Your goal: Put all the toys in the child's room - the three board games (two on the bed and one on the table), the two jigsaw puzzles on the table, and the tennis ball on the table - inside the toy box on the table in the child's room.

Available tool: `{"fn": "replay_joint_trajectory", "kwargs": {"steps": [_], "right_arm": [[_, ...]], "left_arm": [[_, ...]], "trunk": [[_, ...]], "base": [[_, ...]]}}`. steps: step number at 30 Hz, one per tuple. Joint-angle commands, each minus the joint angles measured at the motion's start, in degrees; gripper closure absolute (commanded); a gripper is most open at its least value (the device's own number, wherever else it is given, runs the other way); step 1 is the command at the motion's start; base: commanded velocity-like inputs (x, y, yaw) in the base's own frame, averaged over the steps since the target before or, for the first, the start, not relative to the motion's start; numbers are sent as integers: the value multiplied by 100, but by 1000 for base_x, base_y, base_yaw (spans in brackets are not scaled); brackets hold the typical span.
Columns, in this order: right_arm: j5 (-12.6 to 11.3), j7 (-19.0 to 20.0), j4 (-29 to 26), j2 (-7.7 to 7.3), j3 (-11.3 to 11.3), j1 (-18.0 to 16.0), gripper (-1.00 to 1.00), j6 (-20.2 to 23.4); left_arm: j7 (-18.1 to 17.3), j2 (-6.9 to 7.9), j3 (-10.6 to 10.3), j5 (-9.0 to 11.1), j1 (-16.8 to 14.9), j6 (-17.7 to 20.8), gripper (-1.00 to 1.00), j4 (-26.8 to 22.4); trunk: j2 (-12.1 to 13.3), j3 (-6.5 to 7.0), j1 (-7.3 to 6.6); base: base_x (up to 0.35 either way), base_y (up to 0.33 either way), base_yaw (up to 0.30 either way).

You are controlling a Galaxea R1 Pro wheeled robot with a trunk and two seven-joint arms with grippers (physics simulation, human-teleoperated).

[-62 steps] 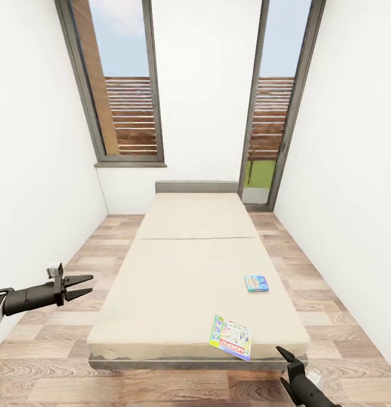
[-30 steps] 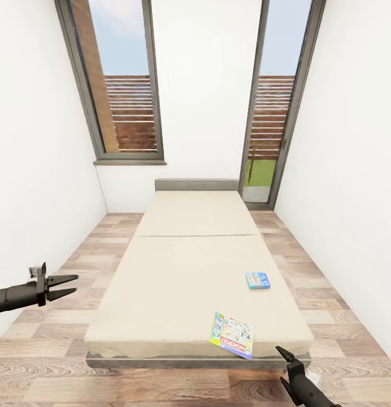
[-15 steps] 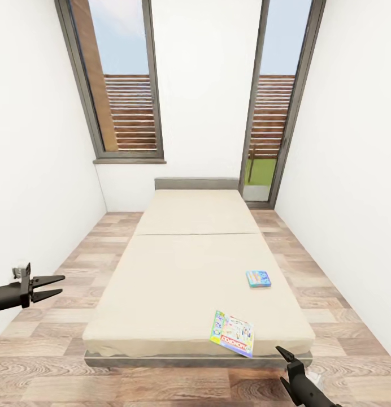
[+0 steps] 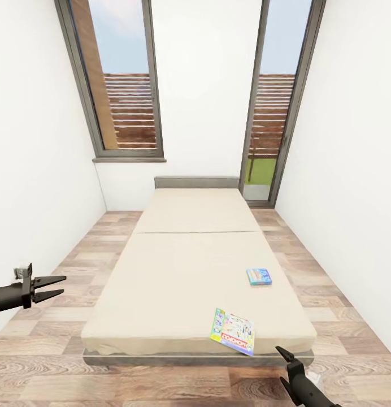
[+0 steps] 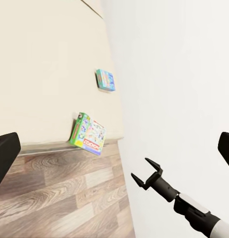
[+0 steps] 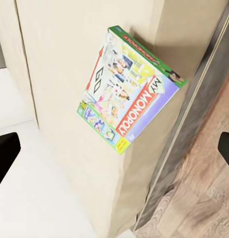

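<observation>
At the far left edge of the head view, about two-thirds of the way down, the left pincer (image 4: 53,286) pokes in over the wood-plank floor (image 4: 60,333), its two dark fingers spread apart with nothing between them. Above and behind it, a tall window (image 4: 117,85) takes up the upper left of the frame, showing sky and a slatted fence outside. In the middle of the frame lies the bed (image 4: 184,271), long and low, with a plain beige mattress and a grey headboard (image 4: 196,182) against the white back wall. Two board games rest flat on the mattress, well apart from each other, in the lower right part of the bed. The larger one, a green-edged Monopoly box (image 4: 233,332), sits close to the foot edge of the mattress; the right wrist view shows its printed lid (image 6: 128,104) lying flat near the mattress corner. Further up the bed and slightly to the right lies the small blue game box (image 4: 258,276), near the right edge of the mattress; the left wrist view shows both boxes on the beige top. A glass door (image 4: 274,107) fills the upper right. At the bottom right corner of the frame the right pincer (image 4: 289,366) rises over the floor, just off the bed's foot corner, its fingers splayed wide and holding nothing.
</observation>
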Motion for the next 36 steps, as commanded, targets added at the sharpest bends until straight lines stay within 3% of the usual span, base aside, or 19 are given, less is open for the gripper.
{"fn": "replay_joint_trajectory", "kwargs": {"steps": [1, 36], "right_arm": [[-20, 5, 0, 3, -32, -6, -100, 46], [-26, 7, -2, 5, -32, -6, -100, -53]], "left_arm": [[-25, -1, 2, -10, -4, 60, -100, -1], [-25, -157, 3, -19, 4, 64, -100, 8]], "trunk": [[-45, -24, 23], [-1449, -653, 791]], "base": [[0, 0, 0], [0, 0, 0]]}}
